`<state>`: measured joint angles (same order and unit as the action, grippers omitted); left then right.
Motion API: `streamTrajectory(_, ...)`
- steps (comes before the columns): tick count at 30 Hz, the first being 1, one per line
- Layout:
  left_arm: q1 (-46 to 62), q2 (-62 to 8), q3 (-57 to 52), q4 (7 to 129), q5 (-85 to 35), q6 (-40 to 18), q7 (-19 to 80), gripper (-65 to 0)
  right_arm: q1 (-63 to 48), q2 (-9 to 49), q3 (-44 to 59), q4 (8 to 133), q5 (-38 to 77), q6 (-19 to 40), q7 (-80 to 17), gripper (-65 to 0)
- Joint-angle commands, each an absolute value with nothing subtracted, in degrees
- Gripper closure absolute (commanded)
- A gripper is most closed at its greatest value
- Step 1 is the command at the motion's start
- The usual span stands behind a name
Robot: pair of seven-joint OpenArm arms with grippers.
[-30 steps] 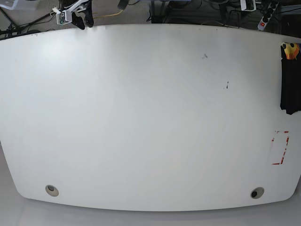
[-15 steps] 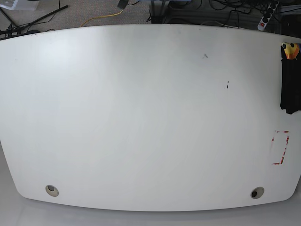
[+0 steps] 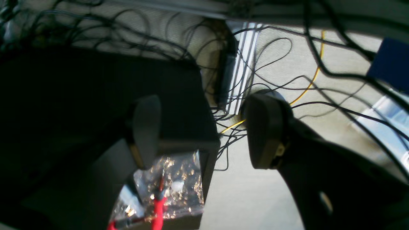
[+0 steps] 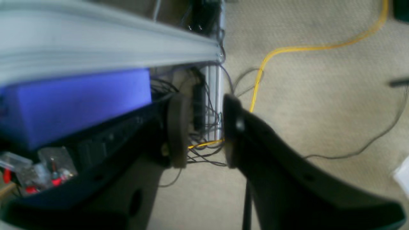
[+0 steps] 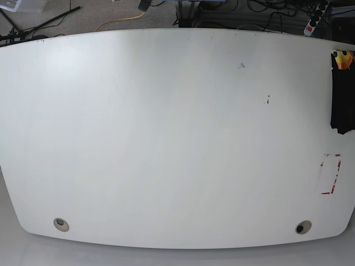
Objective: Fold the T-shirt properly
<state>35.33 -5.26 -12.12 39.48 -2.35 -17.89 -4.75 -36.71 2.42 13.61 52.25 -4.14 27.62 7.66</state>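
The T-shirt (image 5: 342, 94) lies as a narrow black strip at the table's far right edge in the base view, with its orange-yellow print (image 5: 343, 59) at the far end. Neither arm shows in the base view. In the left wrist view, my left gripper (image 3: 204, 134) is open wide over the floor and cables, with nothing between its fingers (image 3: 145, 131). In the right wrist view, my right gripper (image 4: 204, 129) is open by a narrower gap, also holding nothing, beyond the table's edge above the carpet.
The white table (image 5: 166, 138) has a red tape rectangle (image 5: 331, 173) near the right and two cable holes (image 5: 61, 224) along the front. Off the table are tangled cables, a yellow cable (image 4: 287, 51), a blue box (image 4: 73, 102) and a bag of small parts (image 3: 172, 182).
One second ago, gripper parts showed at the base view's top left and top right beyond the far edge. They have withdrawn out of that view. The T-shirt has not moved.
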Motion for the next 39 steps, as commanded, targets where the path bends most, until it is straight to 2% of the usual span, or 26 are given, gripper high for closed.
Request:
streamTrajectory(1,31.1,-5.4,-12.4,32.3,1.0,-17.9,-5.4,-38.8,-33.6,2.8,13.2,46.8,-6.3,24.7,7.7,-16.5)
streamTrajectory(6,23.4,-5.4,-12.4,22.2,4.8,-17.2,-5.4,-38.8,-24.9,4.3,13.2,33.8,-8.9,20.7,7.8,-16.5)
streamTrajectory(9,19.4,-5.4,-11.7,17.9,7.0,-13.8,-5.4,-38.8,-20.3,4.9,13.2,27.5,-8.8,19.9,7.8,-16.5)
streamTrajectory(16,12.1,-5.3,-11.4,10.6,9.7,-6.7,-5.2,-38.8,-14.2,5.1,13.1,21.4,-9.1,18.7,7.5,-16.6)
streamTrajectory(27,6.6,-5.0,-11.4,5.4,9.7,-1.3,-5.1,-38.8,-11.0,6.5,13.1,18.9,-9.1,17.5,7.5,-17.1)
streamTrajectory(39,6.5,-4.9,-11.4,5.4,9.6,-1.4,-5.6,-38.8,-11.0,6.4,13.1,18.9,-9.1,17.5,7.6,-17.1)
